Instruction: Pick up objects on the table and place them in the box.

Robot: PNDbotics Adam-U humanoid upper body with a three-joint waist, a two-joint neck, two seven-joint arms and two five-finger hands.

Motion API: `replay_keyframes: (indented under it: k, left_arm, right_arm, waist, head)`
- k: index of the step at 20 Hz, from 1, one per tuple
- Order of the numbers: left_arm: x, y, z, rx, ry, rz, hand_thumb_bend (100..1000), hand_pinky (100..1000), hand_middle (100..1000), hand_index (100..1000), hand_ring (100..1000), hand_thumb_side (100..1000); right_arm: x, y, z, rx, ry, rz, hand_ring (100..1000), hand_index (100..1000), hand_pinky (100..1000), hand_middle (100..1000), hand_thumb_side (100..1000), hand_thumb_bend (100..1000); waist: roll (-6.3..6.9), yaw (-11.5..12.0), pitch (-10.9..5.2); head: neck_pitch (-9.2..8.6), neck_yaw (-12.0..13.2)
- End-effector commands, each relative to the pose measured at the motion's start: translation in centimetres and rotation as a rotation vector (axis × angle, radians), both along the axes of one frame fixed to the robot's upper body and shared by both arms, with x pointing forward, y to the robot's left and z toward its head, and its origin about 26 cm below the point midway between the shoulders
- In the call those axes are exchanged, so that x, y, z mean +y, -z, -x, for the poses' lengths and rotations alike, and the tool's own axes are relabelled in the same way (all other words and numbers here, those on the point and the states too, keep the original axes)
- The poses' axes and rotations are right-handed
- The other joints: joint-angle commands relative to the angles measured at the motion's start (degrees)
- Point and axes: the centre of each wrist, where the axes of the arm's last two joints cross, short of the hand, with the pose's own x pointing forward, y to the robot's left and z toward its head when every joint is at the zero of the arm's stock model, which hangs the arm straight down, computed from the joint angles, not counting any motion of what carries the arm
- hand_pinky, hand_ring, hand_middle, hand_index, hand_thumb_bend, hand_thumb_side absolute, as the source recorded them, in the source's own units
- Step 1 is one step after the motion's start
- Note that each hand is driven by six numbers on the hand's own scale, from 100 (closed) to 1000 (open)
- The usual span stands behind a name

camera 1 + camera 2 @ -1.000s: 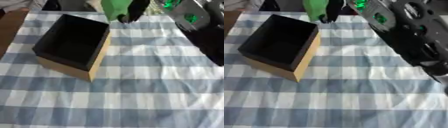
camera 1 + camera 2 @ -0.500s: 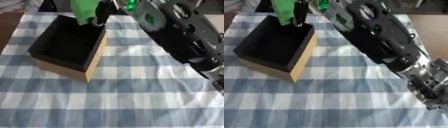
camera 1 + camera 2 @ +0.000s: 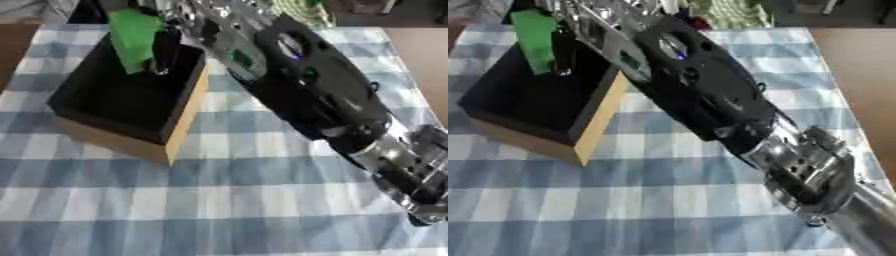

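My right hand reaches across from the lower right, arm stretched long over the blue-and-white checked cloth on the tabletop. My fingers are curled and pinching a green object, which hangs from them over the far part of the open box. The green object sits just to the left of my fingers and partly below them, its lower end dipping past the box's rim into the dark interior; whether it touches the box's inner wall I cannot tell. The box lies directly under my fingers, black inside with tan outer sides, resting on the cloth. My forearm passes over the box's right edge. My left hand shows in neither view.
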Motion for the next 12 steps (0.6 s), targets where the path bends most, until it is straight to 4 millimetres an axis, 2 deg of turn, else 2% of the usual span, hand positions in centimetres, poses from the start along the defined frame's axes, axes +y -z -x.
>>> replay_keyframes:
  k: [1,4,8,9,10,11,12]
  left_arm:
    - [-0.06,-0.75,0.17,-0.029,0.009,-0.003,315,615,585,723,724,386]
    - [-0.10,-0.72,0.17,-0.027,0.011,-0.001,315,615,585,723,724,385]
    - [-0.11,-0.69,0.17,-0.024,0.011,0.000,314,614,584,723,724,384]
    - [-0.12,-0.68,0.18,-0.023,0.011,0.001,315,614,584,723,724,384]
    - [-0.13,-0.67,0.18,-0.022,0.011,0.001,315,614,584,723,724,384]
    - [-0.13,-0.66,0.18,-0.022,0.011,0.001,315,614,584,723,724,384]
    - [-0.13,-0.66,0.18,-0.022,0.012,0.001,315,614,584,723,724,384]
  right_arm:
    - [0.34,-0.68,0.18,0.147,0.086,-0.021,942,845,906,805,100,100]
    - [0.55,-0.37,0.00,0.151,0.067,0.001,963,893,927,841,100,131]
    - [0.56,-0.01,-0.41,0.144,0.052,0.037,983,951,942,878,100,242]
    - [0.56,0.04,-0.47,0.138,0.051,0.046,995,984,952,896,100,297]
    - [0.55,0.05,-0.53,0.130,0.051,0.055,995,989,954,897,114,304]
    - [0.54,-0.01,-0.55,0.121,0.053,0.061,999,1000,959,899,203,342]
    - [0.51,-0.08,-0.57,0.112,0.055,0.066,1000,1000,960,901,228,358]
  waist:
    - [0.18,0.1,-0.99]
    - [0.14,0.2,-0.97]
    - [0.18,0.2,-0.92]
    - [0.19,0.2,-0.90]
    - [0.20,0.2,-0.89]
    - [0.22,0.2,-0.88]
    - [0.23,0.2,-0.88]
  head:
    - [-0.60,-0.2]
    - [-0.68,-0.2]
    - [-0.84,-0.3]
    - [-0.84,-0.4]
    - [-0.84,-0.4]
    - [-0.84,-0.3]
    - [-0.82,-0.3]
